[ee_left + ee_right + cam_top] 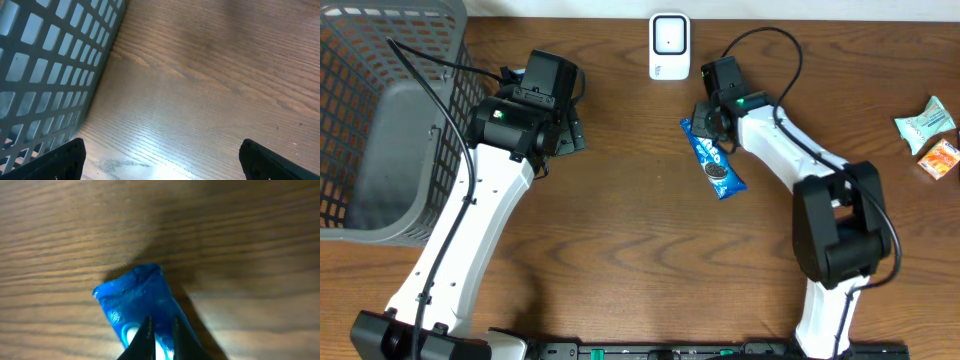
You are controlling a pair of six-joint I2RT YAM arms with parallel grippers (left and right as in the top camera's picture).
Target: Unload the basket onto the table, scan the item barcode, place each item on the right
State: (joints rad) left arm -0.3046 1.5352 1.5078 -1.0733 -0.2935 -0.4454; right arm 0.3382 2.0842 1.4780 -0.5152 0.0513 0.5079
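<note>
On the brown wood-grain worktop (620, 210), a glossy blue cookie packet (718, 168) sits near the white rounded scanner (669, 45), its crimped end pinched between the narrow right fingers (144, 337). The left fingers (62, 160) stand wide beside a grey lattice basket (360, 60).

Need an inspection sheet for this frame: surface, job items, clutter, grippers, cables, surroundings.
Surface: wooden table, brown grain, bare in the middle.
Job's things: blue Oreo packet in front of the white scanner, not touching it.
Clutter: teal snack packet and orange snack packet at the table's right edge.
Grippers: left gripper open, holding nothing, beside the basket; right gripper shut on one end of the Oreo packet.
Cables: black cable crossing the basket to the left arm; cable loop arching over the right arm.
Surroundings: grey mesh basket at the left; nothing else seen.
</note>
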